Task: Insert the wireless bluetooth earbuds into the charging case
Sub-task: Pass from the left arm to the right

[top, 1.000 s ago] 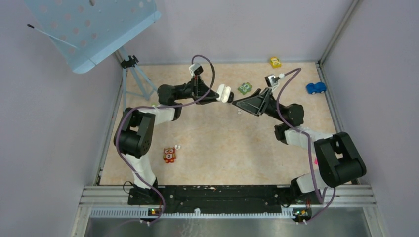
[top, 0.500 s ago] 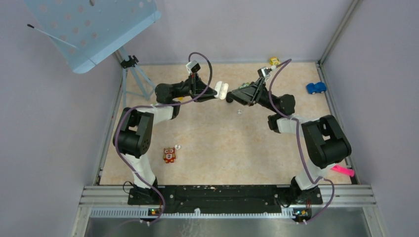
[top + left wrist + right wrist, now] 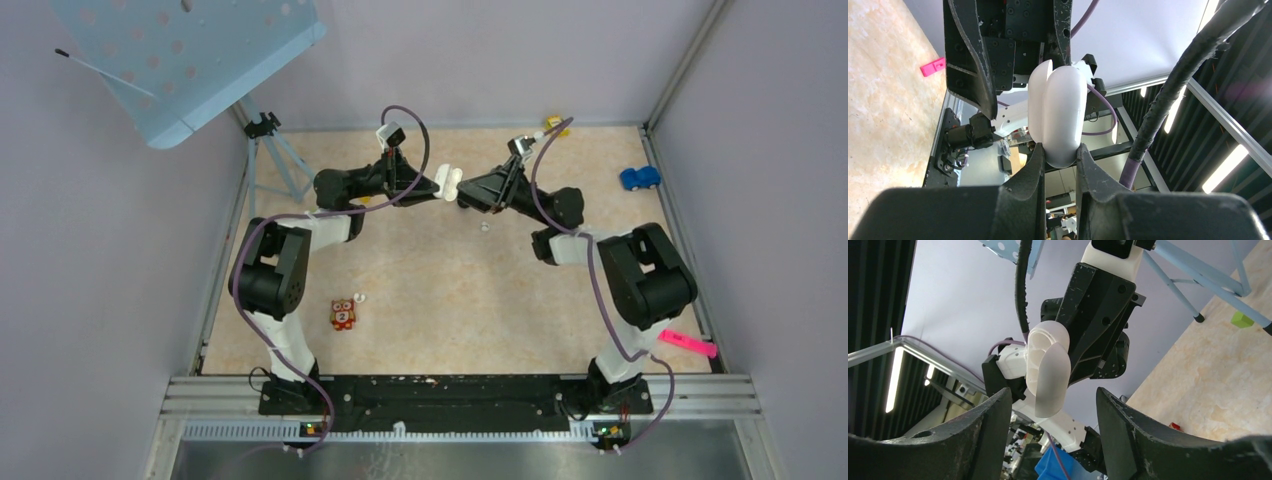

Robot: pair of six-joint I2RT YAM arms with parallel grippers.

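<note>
The white charging case (image 3: 449, 183) is held in the air, pinched by its lower end in my left gripper (image 3: 438, 186). In the left wrist view the case (image 3: 1058, 115) stands up from between the shut fingertips (image 3: 1059, 152), lid slightly ajar. My right gripper (image 3: 467, 193) is open and faces the case from the right. In the right wrist view the case (image 3: 1048, 370) hangs just beyond the wide-apart fingers (image 3: 1053, 400), its lid open. One white earbud (image 3: 484, 227) lies on the table below the grippers, another (image 3: 359, 296) near the owl toy. No black earbud shows.
An owl toy (image 3: 343, 314) stands at the front left. A blue car (image 3: 639, 178) and a yellow car (image 3: 556, 123) sit at the back right. A pink object (image 3: 686, 343) lies by the right arm. A tripod (image 3: 270, 140) with a blue panel (image 3: 190, 50) stands at the back left.
My right arm has swung left and back, bringing its open gripper up to the case. My left gripper barely moved and now holds the case still.
</note>
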